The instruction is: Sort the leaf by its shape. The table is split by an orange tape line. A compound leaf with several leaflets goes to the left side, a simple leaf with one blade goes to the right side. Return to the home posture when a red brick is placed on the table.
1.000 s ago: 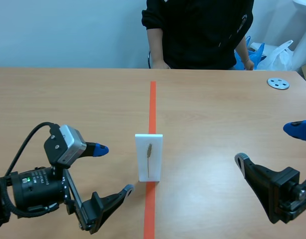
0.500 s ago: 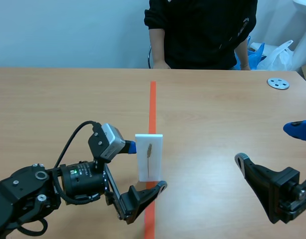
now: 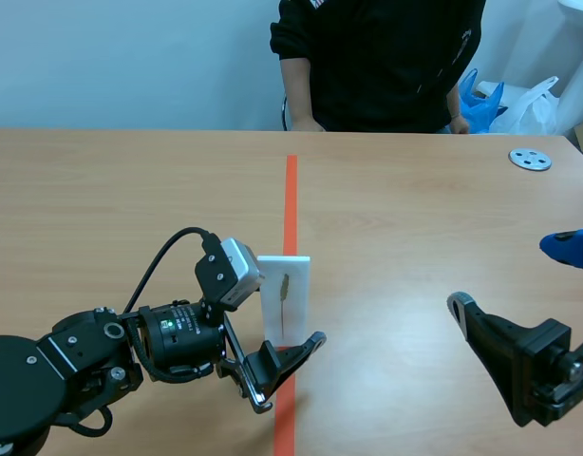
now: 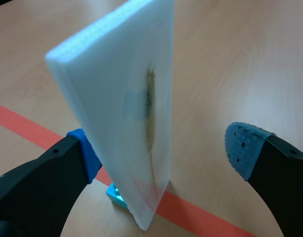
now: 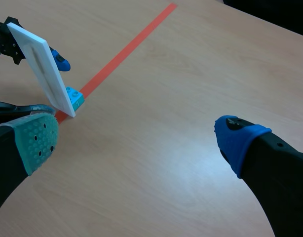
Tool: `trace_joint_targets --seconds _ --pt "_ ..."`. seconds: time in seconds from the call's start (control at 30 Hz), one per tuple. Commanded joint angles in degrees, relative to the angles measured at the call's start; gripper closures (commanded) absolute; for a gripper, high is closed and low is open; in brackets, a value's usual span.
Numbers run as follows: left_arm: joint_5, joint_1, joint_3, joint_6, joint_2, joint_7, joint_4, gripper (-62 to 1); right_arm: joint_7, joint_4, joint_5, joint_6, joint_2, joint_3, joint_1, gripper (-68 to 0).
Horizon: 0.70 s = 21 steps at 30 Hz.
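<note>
Bright, even light; soft faint shadows, pale glare patch on table [image 5: 156, 163].

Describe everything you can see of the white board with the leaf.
The white board is a thick, foam-like rectangle standing upright on its short edge on the orange tape line. A slim brownish leaf lies flat on its face. A small teal block sits at its base. The open left gripper straddles it; contact unclear.

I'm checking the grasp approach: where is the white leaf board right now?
In the scene view the white leaf board stands upright on the orange tape line near mid-table, between the open fingers of the left end effector.
</note>
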Motion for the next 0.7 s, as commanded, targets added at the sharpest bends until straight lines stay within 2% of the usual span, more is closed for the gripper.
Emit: trace_joint_targets --seconds 0.0,0.07,0.23,0.37,0.67 --pt "-0.42 -0.61 -0.33 -0.26 0.24 -1.11 0.48 -46.4 0.96 0.98 0.37 -0.2 -0.02 0.5 0.66 -67.9" --pt "-0.42 -0.59 -0.33 -0.26 0.24 -1.14 0.28 -39.6 0.96 0.98 0.37 -0.2 -0.02 0.5 0.66 -67.9" --pt "-0.42 -0.61 -0.33 -0.26 0.24 -2.38 0.24 -34.5 0.96 0.98 0.39 -0.2 -0.02 0.5 0.66 -67.9" --pt "-0.42 -0.59 -0.33 -0.26 0.26 -2.69 0.24 -22.9 0.96 0.98 0.39 -0.2 -0.02 0.5 0.66 -67.9" --pt "-0.44 -0.44 -0.33 -0.2 0.13 -2.67 0.24 -8.0 0.96 0.98 0.39 -0.2 -0.02 0.5 0.66 -67.9"
